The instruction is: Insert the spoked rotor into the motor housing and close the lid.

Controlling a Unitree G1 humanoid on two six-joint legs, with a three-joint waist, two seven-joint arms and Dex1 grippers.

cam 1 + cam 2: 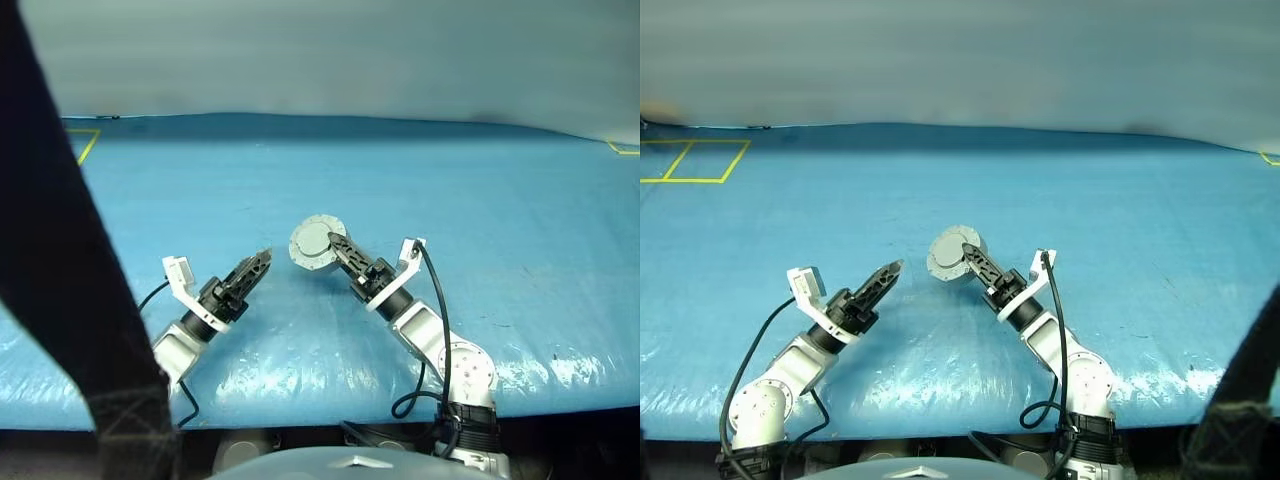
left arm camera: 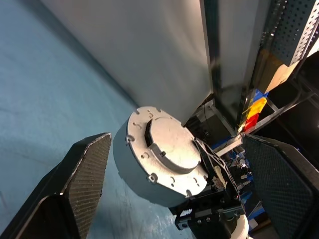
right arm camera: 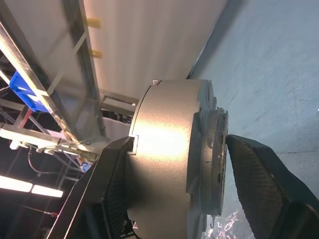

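Right wrist view: right gripper [image 3: 169,194] clamps the closed motor housing [image 1: 316,243] aloft (lid [image 2: 167,144] seated), left gripper [image 1: 252,272] spread wide out of view, apparently about to close.

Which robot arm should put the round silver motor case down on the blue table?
Right, probably. The right gripper already grips the round silver-grey motor housing, closed, above the blue table cover. The left gripper hangs open beside it, holding nothing.

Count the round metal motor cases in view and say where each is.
1: the closed motor case is held up over the blue table in the right gripper. The left gripper is open beside it.
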